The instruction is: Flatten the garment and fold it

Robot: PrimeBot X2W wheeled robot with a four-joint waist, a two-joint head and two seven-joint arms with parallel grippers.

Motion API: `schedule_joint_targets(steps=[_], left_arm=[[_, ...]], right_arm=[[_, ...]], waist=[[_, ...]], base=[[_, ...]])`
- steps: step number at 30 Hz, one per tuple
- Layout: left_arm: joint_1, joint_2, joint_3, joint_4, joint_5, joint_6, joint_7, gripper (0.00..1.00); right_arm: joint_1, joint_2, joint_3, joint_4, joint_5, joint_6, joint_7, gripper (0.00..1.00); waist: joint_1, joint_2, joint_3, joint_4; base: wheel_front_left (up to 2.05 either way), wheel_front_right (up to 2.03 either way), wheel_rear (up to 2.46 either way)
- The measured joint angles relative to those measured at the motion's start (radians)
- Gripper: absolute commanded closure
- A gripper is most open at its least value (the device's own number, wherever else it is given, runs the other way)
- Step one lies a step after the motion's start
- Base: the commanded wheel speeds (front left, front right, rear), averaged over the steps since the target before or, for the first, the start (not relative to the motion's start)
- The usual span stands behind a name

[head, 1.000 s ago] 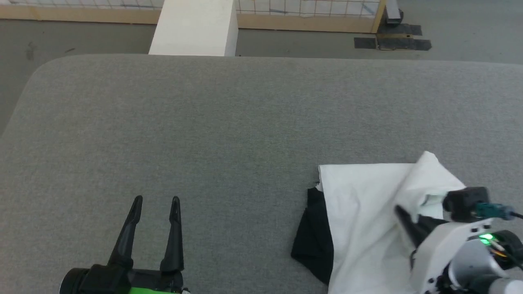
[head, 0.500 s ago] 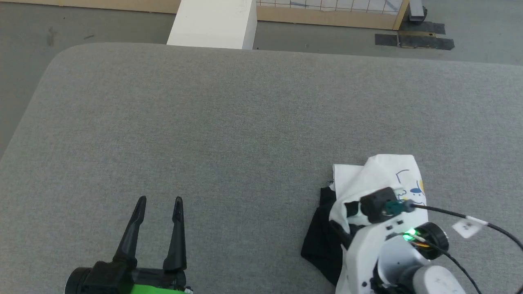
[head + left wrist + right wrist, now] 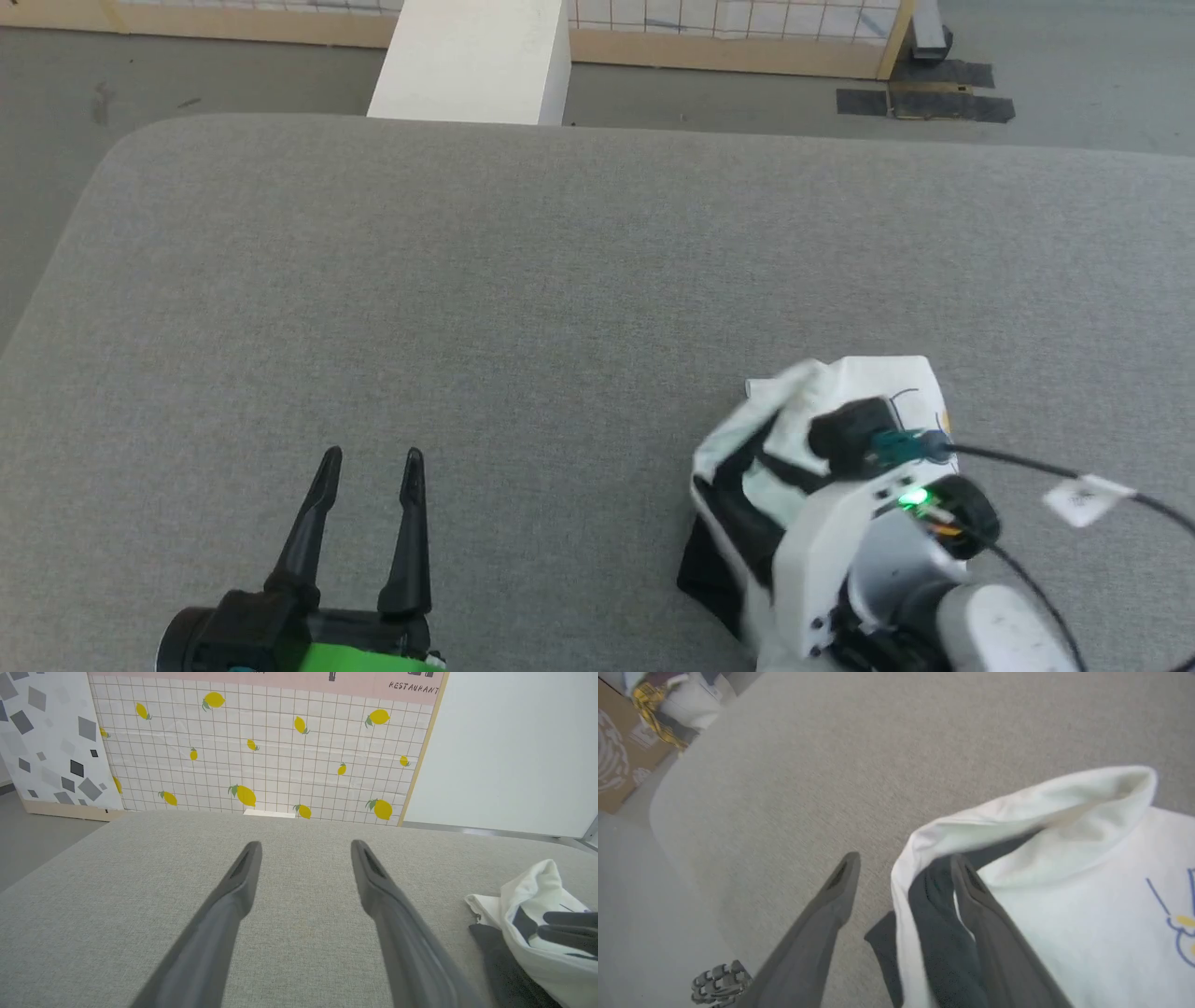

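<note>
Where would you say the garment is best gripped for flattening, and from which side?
On the garment, take the raised white edge, coming from the robot's right across the table. It stands up as an open fold, so one jaw could slip inside; the black sleeve lies flat.

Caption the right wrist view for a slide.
Open right gripper straddles the lifted white edge of the garment on a grey surface.
</note>
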Motion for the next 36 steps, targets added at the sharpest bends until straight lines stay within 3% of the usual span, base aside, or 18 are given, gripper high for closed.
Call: schedule_joint_targets(steps=[4,6,11,17,30,31,32,33,36], left_arm=[[0.004,0.000,0.005,-0.001,0.000,-0.001,0.000,0.00],[0.007,0.001,0.007,-0.004,0.000,-0.001,0.000,0.00],[0.007,0.000,0.007,-0.008,-0.001,-0.004,0.000,0.00],[0.006,0.000,0.006,-0.009,-0.001,-0.007,0.000,0.00],[-0.002,0.013,-0.013,-0.006,0.017,-0.015,0.000,0.00],[-0.002,0.013,-0.014,-0.006,0.017,-0.015,0.000,0.00],[-0.002,0.014,-0.015,-0.007,0.017,-0.015,0.000,0.00],[-0.002,0.015,-0.015,-0.007,0.017,-0.014,0.000,0.00],[-0.002,0.015,-0.018,-0.007,0.019,-0.013,0.000,0.00]], right_arm=[[0.034,-0.001,-0.103,-0.141,0.027,0.000,0.034,0.00],[0.091,-0.017,-0.224,-0.237,0.006,0.000,0.057,0.00],[0.181,-0.036,-0.396,-0.294,-0.046,0.000,0.080,0.00],[0.207,-0.020,-0.430,-0.217,-0.054,0.000,0.078,0.00],[0.121,0.001,-0.423,0.128,-0.052,0.000,-0.010,0.00],[0.114,0.000,-0.421,0.142,-0.045,0.000,-0.015,0.65],[0.105,-0.001,-0.419,0.158,-0.034,0.000,-0.021,0.90],[0.098,-0.001,-0.417,0.170,-0.026,0.000,-0.031,1.00],[0.080,0.001,-0.411,0.201,-0.017,0.000,-0.057,1.00]], waist=[[0.0000,0.0000,-0.011,-0.014],[0.0000,0.0000,-0.014,-0.026],[0.0000,0.0000,-0.006,-0.035],[0.0000,0.0000,0.009,-0.041],[0.0000,0.0000,0.024,0.000],[0.0000,0.0000,0.024,0.002],[0.0000,0.0000,0.025,0.004],[0.0000,0.0000,0.025,0.004],[0.0000,0.0000,0.022,0.002]], base=[[0.00,0.00,0.00],[0.00,0.00,0.00],[0.00,0.00,0.00],[0.00,0.00,0.00],[0.00,0.00,0.00],[0.00,0.00,0.00],[0.00,0.00,0.00],[0.00,0.00,0.00],[0.00,0.00,0.00]])
